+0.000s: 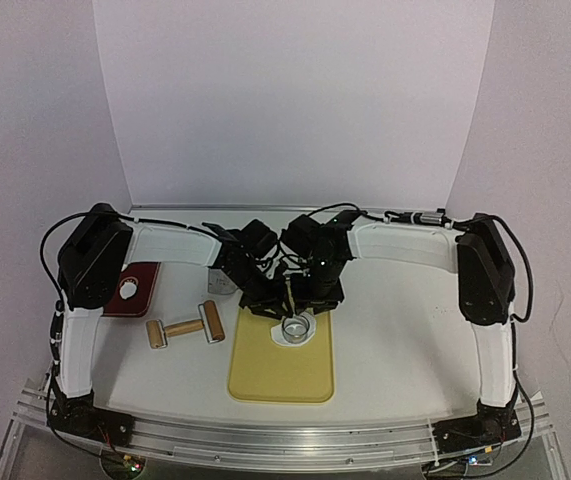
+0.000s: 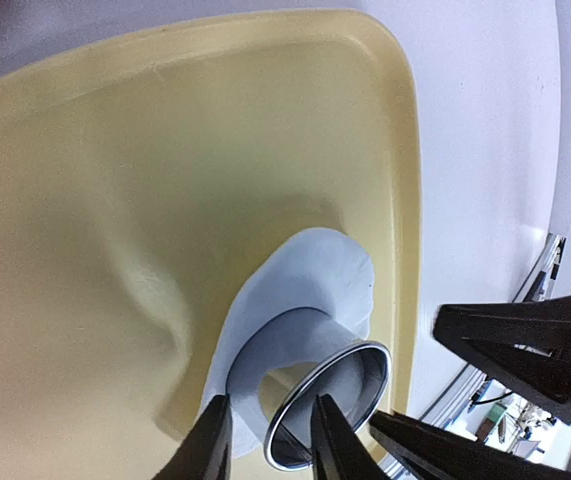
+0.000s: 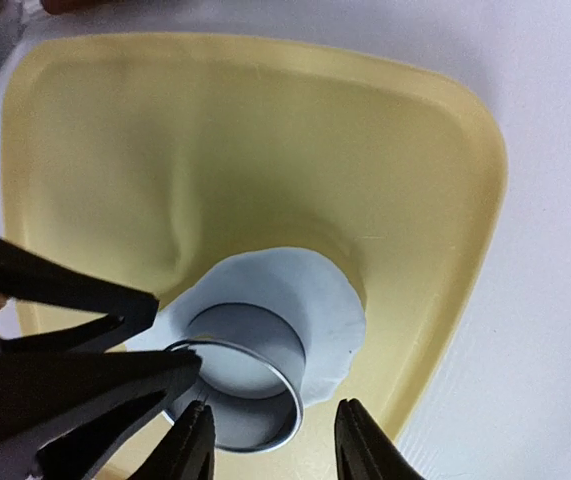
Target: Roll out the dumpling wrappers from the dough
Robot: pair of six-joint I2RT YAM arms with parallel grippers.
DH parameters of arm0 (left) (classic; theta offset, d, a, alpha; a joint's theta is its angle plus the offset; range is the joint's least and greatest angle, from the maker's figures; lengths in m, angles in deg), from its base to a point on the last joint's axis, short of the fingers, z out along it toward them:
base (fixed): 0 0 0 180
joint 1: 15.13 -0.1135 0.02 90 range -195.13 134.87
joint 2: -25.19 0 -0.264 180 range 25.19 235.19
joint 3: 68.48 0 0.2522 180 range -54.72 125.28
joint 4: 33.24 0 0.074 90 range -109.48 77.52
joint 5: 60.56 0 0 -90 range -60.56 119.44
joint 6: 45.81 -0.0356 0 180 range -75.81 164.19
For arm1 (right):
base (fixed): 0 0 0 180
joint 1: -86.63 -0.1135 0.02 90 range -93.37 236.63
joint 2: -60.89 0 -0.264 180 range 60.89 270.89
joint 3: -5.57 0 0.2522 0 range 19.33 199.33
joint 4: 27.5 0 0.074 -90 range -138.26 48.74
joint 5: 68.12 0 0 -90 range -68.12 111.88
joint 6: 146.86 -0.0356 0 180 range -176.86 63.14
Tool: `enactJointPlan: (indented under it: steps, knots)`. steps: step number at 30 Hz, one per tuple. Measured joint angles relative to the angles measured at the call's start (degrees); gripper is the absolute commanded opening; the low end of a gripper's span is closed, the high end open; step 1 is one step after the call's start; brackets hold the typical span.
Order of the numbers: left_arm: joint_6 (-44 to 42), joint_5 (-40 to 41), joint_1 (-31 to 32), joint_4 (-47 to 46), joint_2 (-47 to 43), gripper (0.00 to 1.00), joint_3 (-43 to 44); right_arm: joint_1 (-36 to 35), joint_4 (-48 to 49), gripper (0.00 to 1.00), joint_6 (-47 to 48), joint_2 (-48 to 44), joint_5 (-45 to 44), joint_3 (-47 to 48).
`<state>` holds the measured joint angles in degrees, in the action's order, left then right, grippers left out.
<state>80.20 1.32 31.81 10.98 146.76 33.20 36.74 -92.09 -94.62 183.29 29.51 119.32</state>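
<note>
While one ring cutter [image 2: 360,385] stands on one dough sheet [image 3: 325,310], mid frame, the left pincer [image 2: 270,405] and the right pincer [image 3: 275,408] are astride its rim, jaws a little apart. One dough ball [image 1: 131,291] lies on the red plate [image 1: 145,275], left.

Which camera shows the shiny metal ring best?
The right wrist view: it shows the ring whole, round opening up, standing on the flat white dough. The left wrist view shows it from the side, with the left tool partly in front of it. The top view shows it only tiny, between both arms.
</note>
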Motion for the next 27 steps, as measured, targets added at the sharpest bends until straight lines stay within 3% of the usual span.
enactJointPlan:
  steps: [8, 15, 20, 27]
  knots:
    - [0.38, 2.14, 0.00, 1.18, -1.47, 0.51, 0.02, 0.72, -0.25, 0.43, -0.41, -5.37, -1.67, -0.14]
    - [2.51, 4.38, -0.02, -0.10, -9.68, 0.66, -4.72, 0.76, -0.11, 0.45, 1.89, -5.52, -2.27, -4.51]
    - [5.51, 3.28, -1.11, -4.28, -15.01, 0.66, -11.17, 0.35, 1.48, 0.45, 3.35, -5.52, -1.03, -6.94]
    - [10.04, -0.92, -3.88, -9.12, -14.60, 0.52, -18.01, 0.35, 4.14, 0.32, 4.08, -5.08, 1.23, -7.02]
